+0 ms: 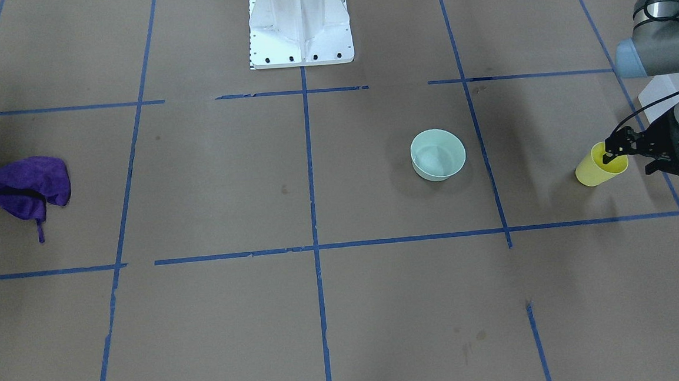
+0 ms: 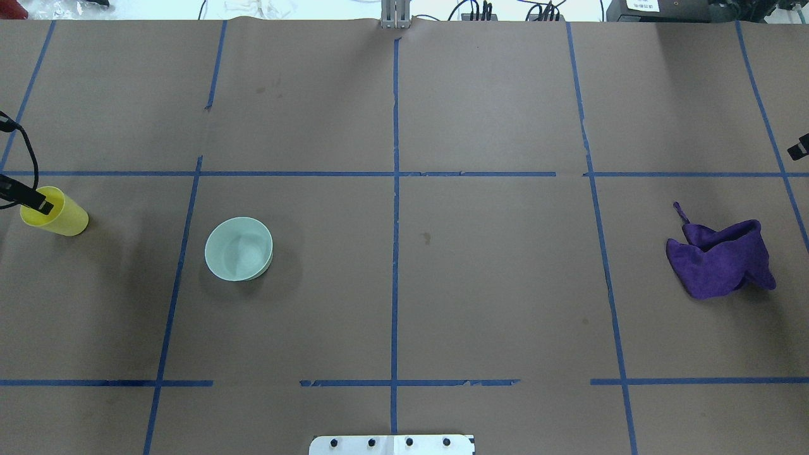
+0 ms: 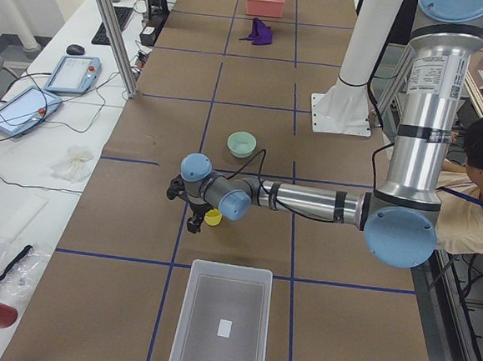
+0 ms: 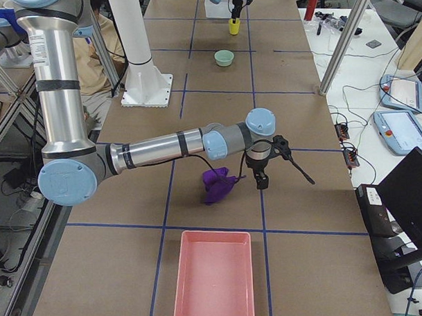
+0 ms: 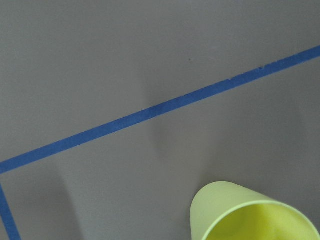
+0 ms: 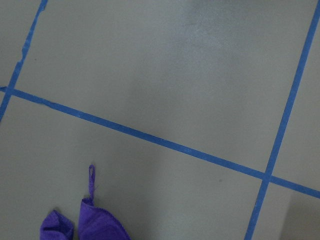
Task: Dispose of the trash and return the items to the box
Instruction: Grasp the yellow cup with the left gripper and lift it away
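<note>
While the left gripper [image 1: 617,156] hangs over the left end of the table [image 2: 404,284], we see one of its fingers [image 1: 608,154] dipped into the mouth of the yellow cup [image 1: 593,174], right at the rim. The jaws are not pinching the cup wall but merely straddling it, and the cup's base touches the table. The cup stands mouth up. In the left wrist view its rim fills the lower right corner, with a blue tape line [image 5: 150,114] running across the paper beyond it.

The cup is outside the box [image 3: 230,267], which sits further left at the very end of the table, apart from the cup. To the right of the cup, well clear of it, lies a pale green bowl [image 2: 239,248], mouth up.

At the right end of the table the right gripper [image 4: 259,180] hovers just beside a crumpled purple cloth [image 2: 720,259]. Its jaws are parted. Further right, near the table's end, rests a pink tray [image 4: 214,276].
</note>
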`<state>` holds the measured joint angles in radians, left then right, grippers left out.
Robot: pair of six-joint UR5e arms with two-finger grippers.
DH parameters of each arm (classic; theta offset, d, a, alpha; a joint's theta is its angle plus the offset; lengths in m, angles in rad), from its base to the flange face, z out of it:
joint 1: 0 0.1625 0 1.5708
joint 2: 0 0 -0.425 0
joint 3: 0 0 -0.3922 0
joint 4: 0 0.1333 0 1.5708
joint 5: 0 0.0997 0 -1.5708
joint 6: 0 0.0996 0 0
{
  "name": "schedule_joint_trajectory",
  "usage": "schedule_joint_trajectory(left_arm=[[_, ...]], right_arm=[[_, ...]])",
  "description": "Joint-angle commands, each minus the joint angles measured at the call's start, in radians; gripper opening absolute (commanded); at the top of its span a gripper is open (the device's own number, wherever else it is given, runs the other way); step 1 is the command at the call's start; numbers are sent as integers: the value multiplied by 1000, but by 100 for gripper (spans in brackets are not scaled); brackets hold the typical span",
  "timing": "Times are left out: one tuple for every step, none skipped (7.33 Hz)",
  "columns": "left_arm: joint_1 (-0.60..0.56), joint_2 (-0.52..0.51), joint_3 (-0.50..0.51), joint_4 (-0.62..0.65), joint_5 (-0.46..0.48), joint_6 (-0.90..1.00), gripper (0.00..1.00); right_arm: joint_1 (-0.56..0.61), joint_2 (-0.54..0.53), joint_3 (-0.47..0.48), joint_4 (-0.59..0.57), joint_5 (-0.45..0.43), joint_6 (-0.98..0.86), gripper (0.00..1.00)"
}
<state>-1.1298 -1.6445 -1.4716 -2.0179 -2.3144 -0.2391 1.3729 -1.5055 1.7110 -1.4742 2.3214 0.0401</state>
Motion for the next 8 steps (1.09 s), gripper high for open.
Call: schedule_joint_trajectory(left_arm=[[44,-21,8,-2,1,-134,1],[44,-23,7,-1,3,-160,0],[42,-20,-24,-1,6,-161,0],[36,-6,-112,13,7,-163,0],[3,-12,-168,57,6,-155,0],[-34,-23,-200,102,3,-155,0],[-92,-35,-257,160,-5,-155,0],[-166,-58,-316,244,-5,-149,0]], right_arm=[[-2,2,-1,0,25,3,100],[-2,5,-1,0,27,14,100],[-2,7,4,0,27,14,100],[-2,10,9,3,26,14,100],[-14,13,13,5,27,74,100],[-43,16,16,52,27,160,100],[-63,5,13,130,27,252,100],[-81,5,13,179,27,330,100]])
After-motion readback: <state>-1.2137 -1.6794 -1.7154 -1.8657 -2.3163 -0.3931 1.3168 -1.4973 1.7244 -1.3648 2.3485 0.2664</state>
